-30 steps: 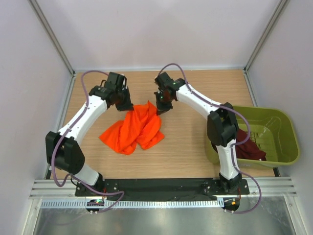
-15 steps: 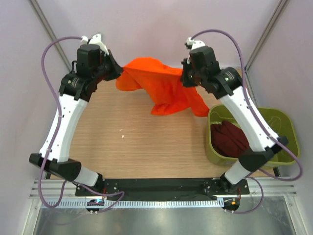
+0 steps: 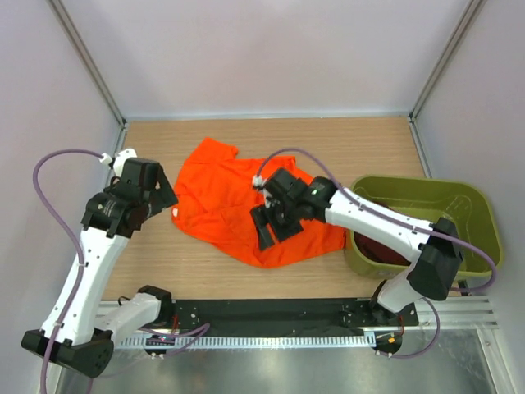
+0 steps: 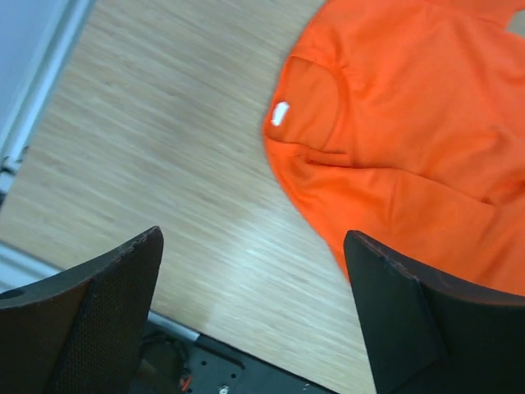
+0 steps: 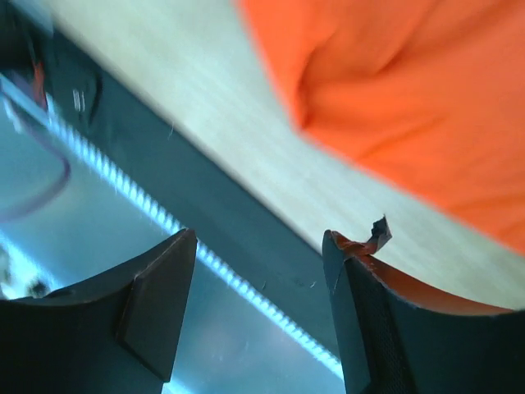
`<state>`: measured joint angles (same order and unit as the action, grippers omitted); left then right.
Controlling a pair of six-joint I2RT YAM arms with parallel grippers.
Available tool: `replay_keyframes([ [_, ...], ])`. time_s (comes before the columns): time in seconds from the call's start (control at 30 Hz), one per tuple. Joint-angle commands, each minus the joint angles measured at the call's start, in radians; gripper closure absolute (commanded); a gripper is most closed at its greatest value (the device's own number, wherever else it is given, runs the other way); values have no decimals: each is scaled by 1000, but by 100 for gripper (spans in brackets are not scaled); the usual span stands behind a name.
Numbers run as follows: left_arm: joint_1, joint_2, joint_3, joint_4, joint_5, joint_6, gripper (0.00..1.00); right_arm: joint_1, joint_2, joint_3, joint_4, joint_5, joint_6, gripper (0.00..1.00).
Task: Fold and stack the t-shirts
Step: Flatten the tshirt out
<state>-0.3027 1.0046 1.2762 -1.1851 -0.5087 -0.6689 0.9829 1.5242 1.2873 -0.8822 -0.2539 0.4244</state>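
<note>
The bright orange t-shirt (image 3: 221,193) lies spread out on the wooden table, its collar with a white label (image 4: 280,113) toward the left. My left gripper (image 3: 166,198) hovers just off the shirt's left edge, open and empty; in the left wrist view (image 4: 254,316) only bare wood shows between its fingers. Over the shirt's near edge, my right gripper (image 3: 267,228) is open and empty too, and its wrist view (image 5: 258,308) has the orange cloth (image 5: 410,98) above the fingers. The dark maroon t-shirt (image 3: 384,251) lies bunched in the tub, partly hidden by the right arm.
An olive-green plastic tub (image 3: 463,205) stands at the table's right side, against the orange shirt's right end. The black base plate (image 3: 271,312) and a metal rail run along the near edge. Grey walls enclose the left, back and right.
Half a second ago both grippers held the orange shirt stretched in the air at the back. Now it lies spread on the table, both grippers have opened, and the arms have come up and nearer.
</note>
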Motion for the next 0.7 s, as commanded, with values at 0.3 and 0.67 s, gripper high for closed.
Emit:
replay_keyframes([
  [0.3,2,232,-299,469,601,-301,29,-276,232,256,-144,332,-39,32],
  [0.67,42,761,3,316,440,-327,20,-339,340,297,-118,306,5,34],
])
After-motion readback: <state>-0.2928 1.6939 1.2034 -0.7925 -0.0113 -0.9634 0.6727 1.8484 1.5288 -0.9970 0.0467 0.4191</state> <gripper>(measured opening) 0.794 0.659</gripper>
